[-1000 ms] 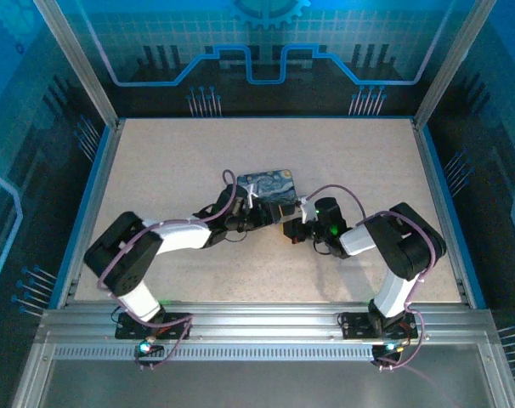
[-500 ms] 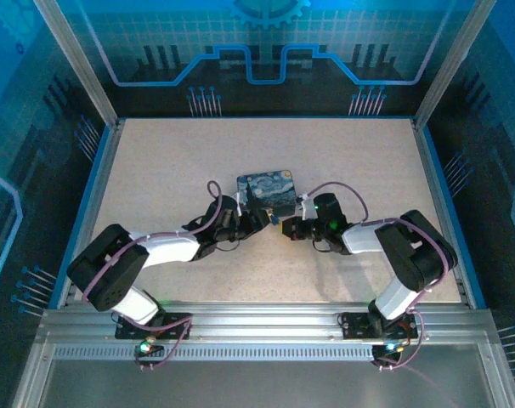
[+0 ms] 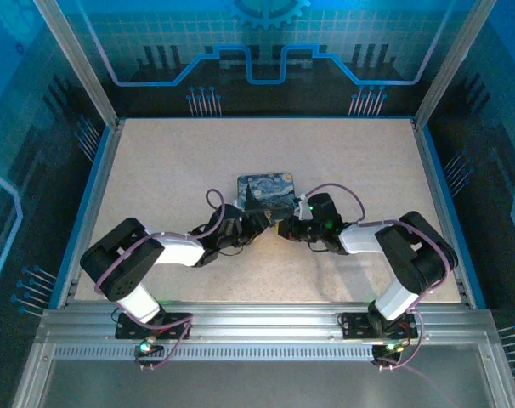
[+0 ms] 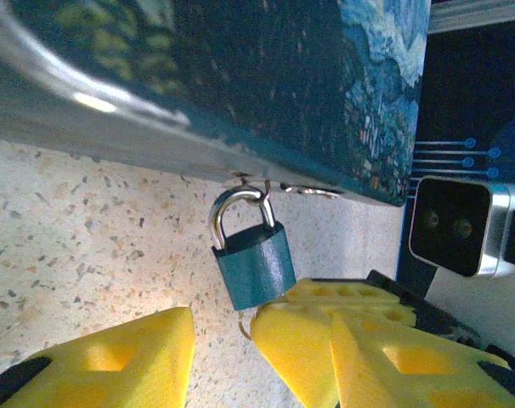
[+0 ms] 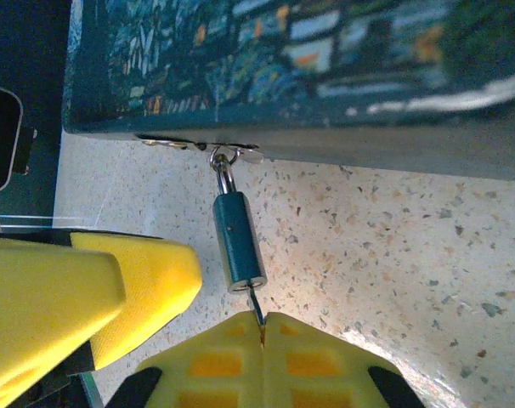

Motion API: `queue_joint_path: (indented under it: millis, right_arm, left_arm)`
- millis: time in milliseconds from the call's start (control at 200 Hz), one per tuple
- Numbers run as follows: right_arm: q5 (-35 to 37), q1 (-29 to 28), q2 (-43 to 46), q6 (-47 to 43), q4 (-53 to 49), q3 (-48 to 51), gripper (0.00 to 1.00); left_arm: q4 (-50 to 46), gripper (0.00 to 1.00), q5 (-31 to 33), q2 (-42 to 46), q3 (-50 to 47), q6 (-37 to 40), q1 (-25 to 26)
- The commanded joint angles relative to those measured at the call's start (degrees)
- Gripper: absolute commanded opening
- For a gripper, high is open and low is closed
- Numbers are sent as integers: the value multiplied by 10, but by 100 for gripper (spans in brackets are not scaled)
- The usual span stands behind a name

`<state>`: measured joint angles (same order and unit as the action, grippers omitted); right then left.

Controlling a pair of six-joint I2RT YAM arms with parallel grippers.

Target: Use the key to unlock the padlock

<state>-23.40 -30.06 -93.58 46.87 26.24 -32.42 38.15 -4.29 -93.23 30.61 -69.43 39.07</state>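
Moving closer since before, the right hand (image 5: 263, 327) is squeezing shut on the key (image 5: 256, 308), which is poking into the padlock (image 5: 238, 242). The left hand (image 4: 223, 325) is sitting spread beside it. The padlock is hanging from the blue tin (image 5: 325, 59) on the desk (image 5: 393, 229).

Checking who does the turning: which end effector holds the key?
The right end effector: it is shut on the key, just under the padlock. The left end effector is open, gripping nothing.
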Motion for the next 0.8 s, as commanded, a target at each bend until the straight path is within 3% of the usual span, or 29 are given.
queue_joint_path:
  millis: [0, 795]
  right_arm:
    - [6, -10, 11, 20, -11, -14, 0]
    - [0, -17, 19, 36, -35, -31, 0]
  left_arm:
    - [52, 47, 25, -16, -12, -37, 4]
    - [280, 42, 24, -169, -22, -167, 9]
